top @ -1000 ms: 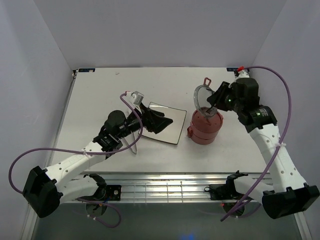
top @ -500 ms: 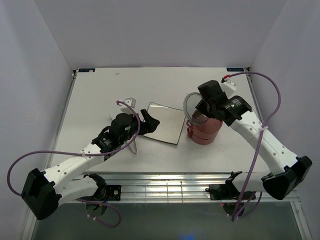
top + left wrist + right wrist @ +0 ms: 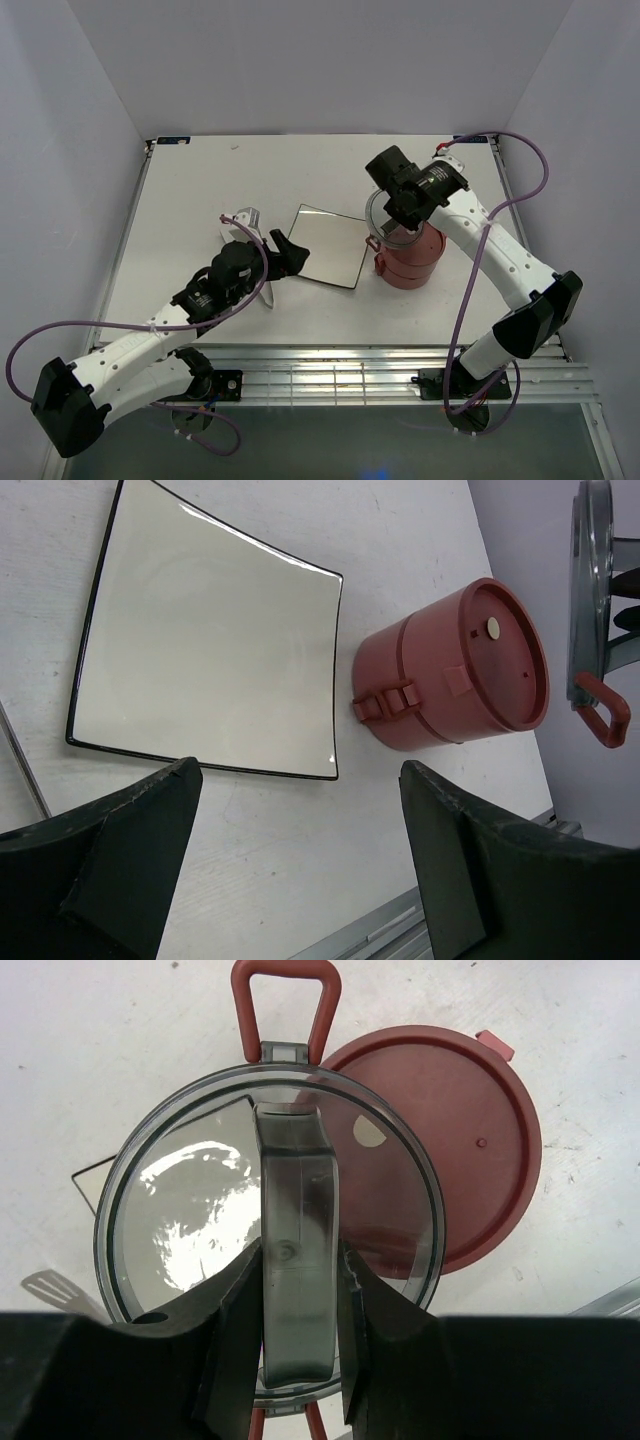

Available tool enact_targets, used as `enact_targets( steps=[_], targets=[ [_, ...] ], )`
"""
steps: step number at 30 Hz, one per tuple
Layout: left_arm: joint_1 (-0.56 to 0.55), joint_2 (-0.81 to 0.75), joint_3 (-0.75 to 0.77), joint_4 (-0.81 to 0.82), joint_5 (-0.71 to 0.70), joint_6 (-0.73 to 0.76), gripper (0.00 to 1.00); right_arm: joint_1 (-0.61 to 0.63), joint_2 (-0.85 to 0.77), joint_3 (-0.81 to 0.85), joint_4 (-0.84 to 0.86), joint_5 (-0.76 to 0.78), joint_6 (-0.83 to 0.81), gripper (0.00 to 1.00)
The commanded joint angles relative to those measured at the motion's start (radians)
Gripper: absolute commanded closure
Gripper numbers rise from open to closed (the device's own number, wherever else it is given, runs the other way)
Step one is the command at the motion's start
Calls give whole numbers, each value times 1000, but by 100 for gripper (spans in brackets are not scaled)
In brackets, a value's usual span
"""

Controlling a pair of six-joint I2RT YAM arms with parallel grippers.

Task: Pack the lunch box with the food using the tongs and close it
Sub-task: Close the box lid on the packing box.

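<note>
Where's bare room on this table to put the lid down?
Widest bare table: the far strip between back wall and square plate, plus the far-left corner. The plate is empty. Crowded: lunch box close by the plate's right edge, lid held over it by the right end effector, left end effector at the plate's left.

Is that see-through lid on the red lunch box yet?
Off. The right gripper holds the lid by its handle, above the lunch box and off-centre.

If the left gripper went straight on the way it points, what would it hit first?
Probably the lunch box; the left gripper is high enough to pass over the square plate.
</note>
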Motion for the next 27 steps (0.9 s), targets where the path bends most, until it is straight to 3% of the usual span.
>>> enact_targets(
  steps=[1, 8, 22, 27],
  targets=[
    [-10, -7, -14, 16, -22, -3, 9, -31, 21, -19, -54, 14, 25, 92],
    [-30, -43, -34, 32, -23, 0, 9, -85, -17, -160, 4, -17, 35, 92],
    [-48, -58, -43, 39, -42, 9, 10, -111, 37, -206, -19, -18, 116, 92],
    [-57, -78, -51, 32, -63, 12, 10, -113, 107, -168, -54, -14, 114, 84]
  ],
)
